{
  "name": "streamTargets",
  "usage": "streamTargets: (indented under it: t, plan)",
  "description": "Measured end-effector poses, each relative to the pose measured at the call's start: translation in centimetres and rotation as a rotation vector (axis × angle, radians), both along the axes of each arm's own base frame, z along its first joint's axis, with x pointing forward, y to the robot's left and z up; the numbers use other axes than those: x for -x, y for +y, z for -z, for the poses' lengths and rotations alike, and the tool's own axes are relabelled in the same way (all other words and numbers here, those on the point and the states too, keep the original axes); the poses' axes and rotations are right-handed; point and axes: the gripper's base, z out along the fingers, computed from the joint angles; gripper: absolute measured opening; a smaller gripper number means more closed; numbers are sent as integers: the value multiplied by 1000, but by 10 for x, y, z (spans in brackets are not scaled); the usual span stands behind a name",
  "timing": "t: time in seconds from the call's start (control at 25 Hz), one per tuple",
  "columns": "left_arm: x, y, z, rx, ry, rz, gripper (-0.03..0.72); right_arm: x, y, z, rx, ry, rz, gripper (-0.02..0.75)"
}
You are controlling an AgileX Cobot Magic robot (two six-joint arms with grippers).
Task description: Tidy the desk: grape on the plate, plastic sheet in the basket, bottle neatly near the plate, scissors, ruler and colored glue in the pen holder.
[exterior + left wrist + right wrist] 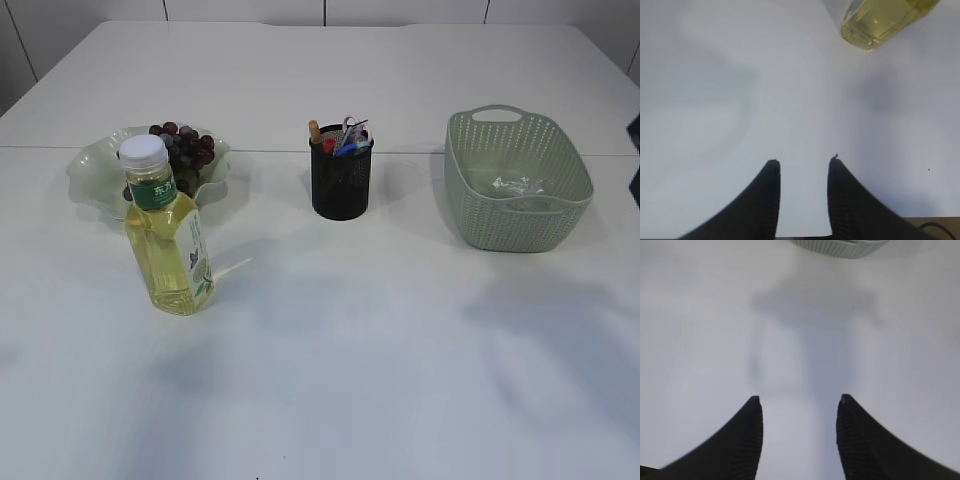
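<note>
The grape (186, 148) lies on the pale green plate (90, 165) at the back left. Just in front of the plate stands the bottle (167, 232) of yellow liquid, upright; its base (875, 22) shows at the top of the left wrist view. The black pen holder (341, 180) in the middle holds scissors (352, 138) and colored glue (315, 132); the ruler is not distinguishable. The plastic sheet (517, 185) lies in the basket (560, 165) at the right. My left gripper (803, 161) and right gripper (799, 399) are both open and empty above bare desk (350, 330). Part of my right gripper shows at the right edge of the exterior view.
The basket's edge (837, 246) shows at the top of the right wrist view. The desk's near edge (935, 220) appears at the lower right of the left wrist view. A seam (280, 152) crosses the tabletop behind the objects.
</note>
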Motion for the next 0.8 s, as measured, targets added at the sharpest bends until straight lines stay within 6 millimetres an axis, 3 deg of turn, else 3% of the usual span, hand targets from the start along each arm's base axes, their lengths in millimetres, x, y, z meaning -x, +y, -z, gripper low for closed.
streamTargets:
  t: [0.32,0.6,0.8]
  plan:
    - [52,7,-26,-27,-66,9,251,72,-14,-17,-41,-105,45,385]
    - [96,12,-43,-48,-194,20,389,148,-29,-25,-87,-256,68,385]
    - [125,15,-52,-39,-305,16,412,204,-38,-28,-145,-429,66,385]
